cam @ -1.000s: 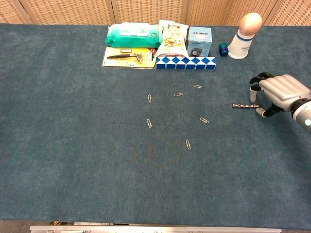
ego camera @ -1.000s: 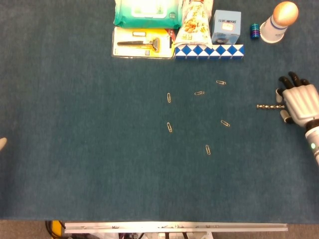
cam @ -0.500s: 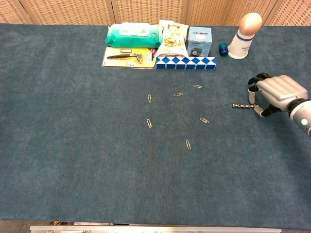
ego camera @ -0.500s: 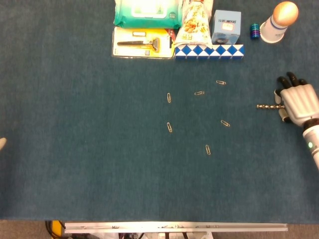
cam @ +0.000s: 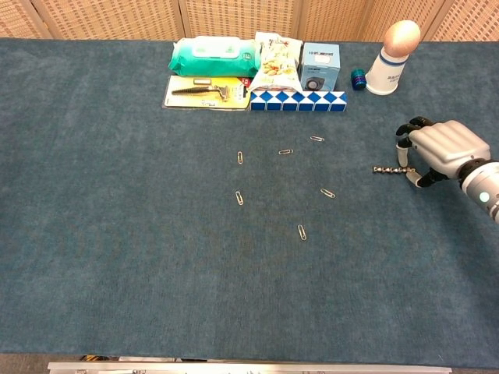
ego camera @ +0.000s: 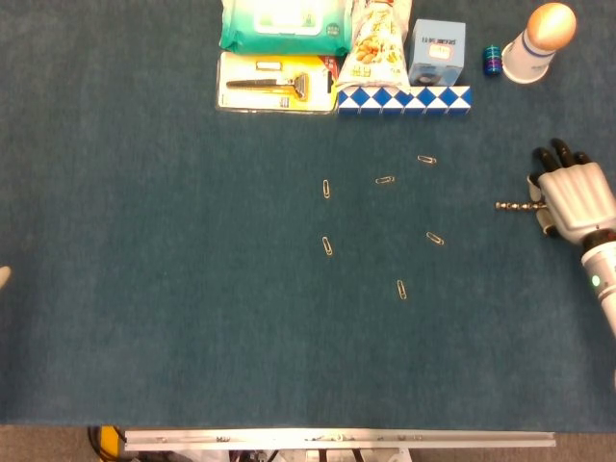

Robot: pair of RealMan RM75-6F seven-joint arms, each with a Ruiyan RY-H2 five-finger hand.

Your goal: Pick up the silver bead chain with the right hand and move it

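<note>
Under curled robot hand [cam: 441, 150], beaded chain [cam: 392, 169]

Both views are evenly and fairly brightly lit from overhead, with soft light and no hard shadows on the blue table [ego camera: 144, 318]. Objects along the far edge cast only faint, short shadows. The wet-wipes pack [ego camera: 282, 23] shows a mild glare on its plastic. The head view looks slightly soft overall; the chest view is crisper, with mild curving toward its edges.

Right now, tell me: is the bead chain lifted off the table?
No. The bead chain lies flat on the table, with the right hand at its right end.
</note>
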